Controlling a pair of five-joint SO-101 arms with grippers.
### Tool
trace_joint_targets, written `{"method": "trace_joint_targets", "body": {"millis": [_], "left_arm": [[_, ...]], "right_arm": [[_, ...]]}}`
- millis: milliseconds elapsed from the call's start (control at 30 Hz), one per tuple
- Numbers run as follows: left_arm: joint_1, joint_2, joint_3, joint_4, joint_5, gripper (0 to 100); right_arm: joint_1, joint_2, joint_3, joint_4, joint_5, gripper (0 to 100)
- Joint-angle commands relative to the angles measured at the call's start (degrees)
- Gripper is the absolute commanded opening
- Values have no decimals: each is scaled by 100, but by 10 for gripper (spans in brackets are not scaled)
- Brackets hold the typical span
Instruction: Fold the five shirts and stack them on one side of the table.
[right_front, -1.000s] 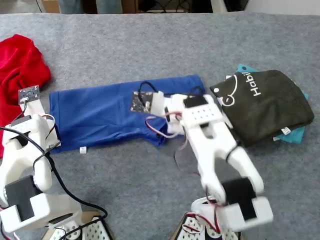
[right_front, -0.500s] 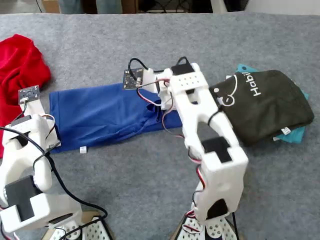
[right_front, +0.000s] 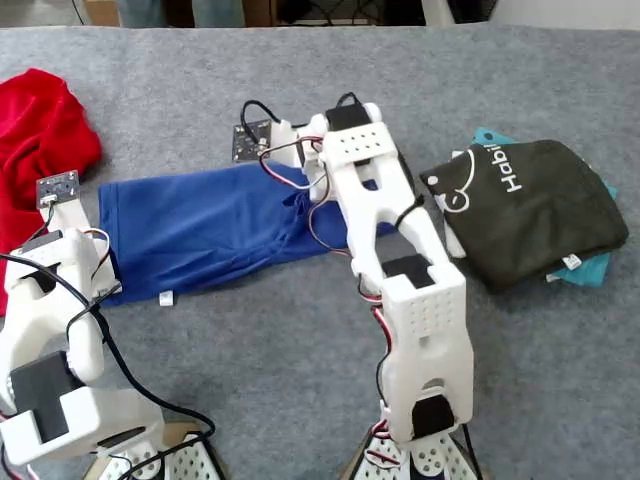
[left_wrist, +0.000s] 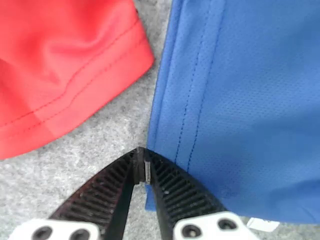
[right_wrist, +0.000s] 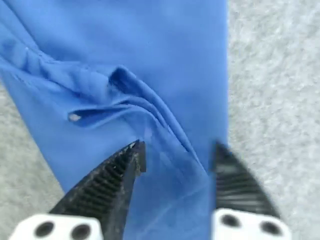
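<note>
The blue shirt (right_front: 200, 225) is lying across the middle of the bench (right_front: 300, 80), between the red shirt (right_front: 40, 130) and the dark folded pile (right_front: 530, 210). The left pincer (left_wrist: 143, 167) is clamping its hem. The right pincer (right_wrist: 177, 155) is hanging spread apart over its bunched end. Closing there is risking a one-layer grab, which would likely be dragging the fold crooked.
</note>
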Motion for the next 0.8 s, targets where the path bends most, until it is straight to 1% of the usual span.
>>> {"method": "trace_joint_targets", "body": {"millis": [0,133,200,233,267,300,333,367,433,500,567,767], "left_arm": [[-40,-220,4,-62,35,30],[-40,-220,13,-62,35,30],[-40,-220,13,-62,35,30],[-40,-220,13,-62,35,30],[-40,-220,13,-62,35,30],[-40,-220,22,-62,35,30],[-40,-220,22,-62,35,30],[-40,-220,22,-62,35,30],[-40,-220,22,-62,35,30],[-40,-220,4,-62,44,30],[-40,-220,4,-62,53,30],[-40,-220,4,-62,44,30]], "right_arm": [[-97,-66,-593,229,35,324],[-62,-75,-910,695,35,279],[-62,-75,-1138,1116,26,226],[-62,-75,-1235,1389,26,167],[-70,-75,-1349,1679,26,74],[-97,-75,-1455,1943,26,1],[-123,-75,-1516,2189,-9,42],[-158,-75,-1552,2347,-176,59],[-202,-48,-1481,2338,-686,10],[-273,-31,-1314,2277,-1002,17],[-396,-40,-1051,2013,-1204,14],[-782,31,-426,607,-2092,15]]}}
